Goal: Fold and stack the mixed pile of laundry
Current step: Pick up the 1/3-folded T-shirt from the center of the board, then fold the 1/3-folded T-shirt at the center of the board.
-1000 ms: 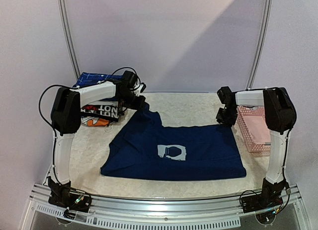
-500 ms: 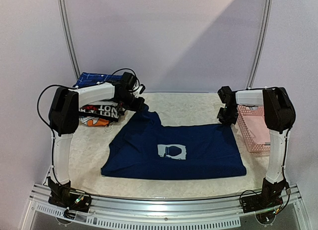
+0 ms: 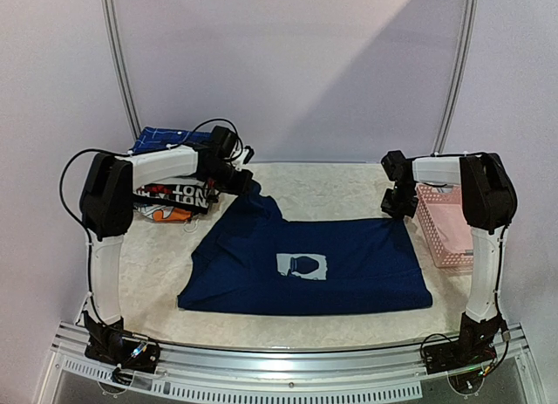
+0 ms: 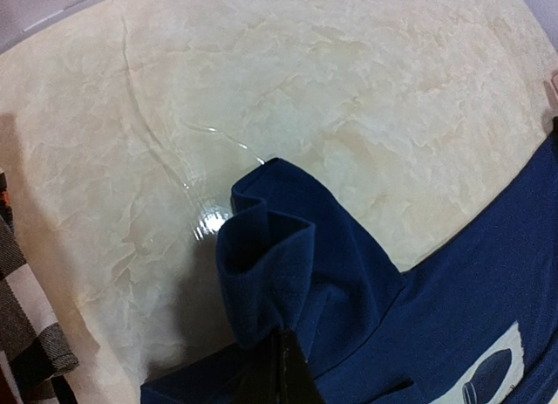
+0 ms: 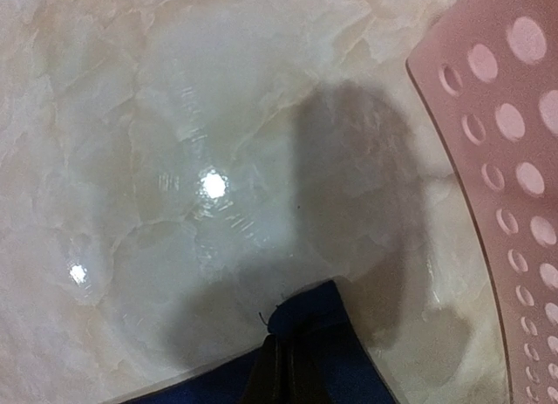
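Your right end effector (image 3: 398, 207) has closed, apparently on the T-shirt (image 3: 305, 264); left end effector (image 3: 247, 184) clamps its other far corner, crosswise.

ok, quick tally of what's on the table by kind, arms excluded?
T-shirts: 1, the navy T-shirt, spread out mid-table
Plaid shirts: 1, the plaid shirt, far left corner
Folded garments: 2, the black lettered garment and the orange garment, both at the left
Baskets: 1, the pink basket, right side
Total: 5

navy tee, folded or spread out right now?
Spread: navy T-shirt lies open, chest print up; left gripper and right gripper each pinch a far corner.
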`<state>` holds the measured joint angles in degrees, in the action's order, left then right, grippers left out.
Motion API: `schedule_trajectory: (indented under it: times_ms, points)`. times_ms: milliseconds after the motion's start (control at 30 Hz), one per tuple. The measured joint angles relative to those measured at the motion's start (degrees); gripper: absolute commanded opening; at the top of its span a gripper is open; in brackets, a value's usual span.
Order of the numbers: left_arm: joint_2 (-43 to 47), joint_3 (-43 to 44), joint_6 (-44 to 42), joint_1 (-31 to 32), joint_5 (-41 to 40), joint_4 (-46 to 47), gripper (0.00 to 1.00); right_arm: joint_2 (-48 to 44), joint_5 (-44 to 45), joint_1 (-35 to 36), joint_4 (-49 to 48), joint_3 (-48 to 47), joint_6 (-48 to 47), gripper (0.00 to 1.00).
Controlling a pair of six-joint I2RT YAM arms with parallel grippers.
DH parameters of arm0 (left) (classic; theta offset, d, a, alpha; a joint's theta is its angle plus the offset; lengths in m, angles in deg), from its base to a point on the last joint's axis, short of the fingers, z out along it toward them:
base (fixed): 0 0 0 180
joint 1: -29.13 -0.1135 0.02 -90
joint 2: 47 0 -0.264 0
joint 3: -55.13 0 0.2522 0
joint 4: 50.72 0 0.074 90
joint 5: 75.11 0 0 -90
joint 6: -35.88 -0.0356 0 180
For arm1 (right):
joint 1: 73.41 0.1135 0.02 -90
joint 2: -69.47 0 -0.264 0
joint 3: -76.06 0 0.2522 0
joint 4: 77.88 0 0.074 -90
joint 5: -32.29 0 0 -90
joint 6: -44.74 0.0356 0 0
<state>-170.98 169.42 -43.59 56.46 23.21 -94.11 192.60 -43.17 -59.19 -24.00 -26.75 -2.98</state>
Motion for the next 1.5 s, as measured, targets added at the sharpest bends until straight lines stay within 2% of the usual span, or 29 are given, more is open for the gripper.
schedule_trajectory:
  times_ms: [167, 400, 633, 1000, 1500]
  points:
    - [1.99, -0.59, -0.02, 0.0, -0.48, 0.09, 0.0, 0.02, -0.33, 0.07, 1.11, -0.68, -0.66, 0.0]
    - [9.31, -4.02, 0.0, 0.02, -1.38, 1.14, 0.0, -0.24, -0.35, 0.76, 2.16, -0.68, -2.47, 0.0]
    - [14.38, -11.78, 0.24, 0.07, -1.29, 3.54, 0.0, -4.07, -0.04, 2.4, 2.32, 1.88, -3.82, 0.0]
    - [26.05, -24.28, 0.63, 2.47, -1.97, 5.46, 0.0, -15.5, 2.67, 5.66, 2.36, 10.32, -4.94, 0.0]
    - [40.83, -40.74, 2.43, 7.82, -9.97, 6.34, 0.0, -22.25, 7.85, 7.15, 2.36, 21.64, -3.72, 0.0]
